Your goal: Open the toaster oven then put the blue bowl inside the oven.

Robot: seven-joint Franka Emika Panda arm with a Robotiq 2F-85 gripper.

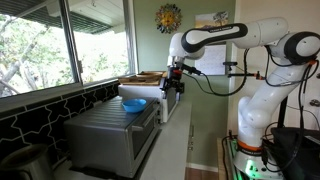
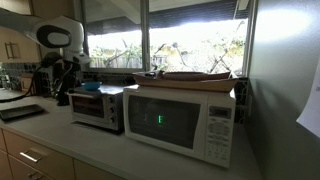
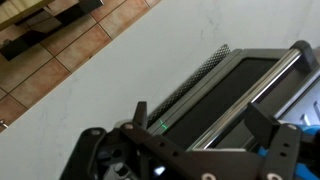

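Observation:
The grey toaster oven (image 1: 108, 132) stands on the counter with its dark front door shut; it also shows in an exterior view (image 2: 96, 110). The blue bowl (image 1: 133, 104) sits on the oven's ribbed top, also seen in an exterior view (image 2: 88, 88). My gripper (image 1: 175, 86) hangs open and empty just in front of the oven's upper front. In the wrist view my open fingers (image 3: 203, 122) straddle the door (image 3: 240, 85), and its silver handle bar (image 3: 262, 82) runs diagonally between them. I cannot tell whether they touch the bar.
A white microwave (image 2: 185, 122) stands right beside the oven, with a flat wooden tray (image 2: 192, 76) on top. Windows and a dark tiled wall (image 1: 40, 110) run behind the counter. The tiled floor (image 3: 70, 50) lies below the counter edge.

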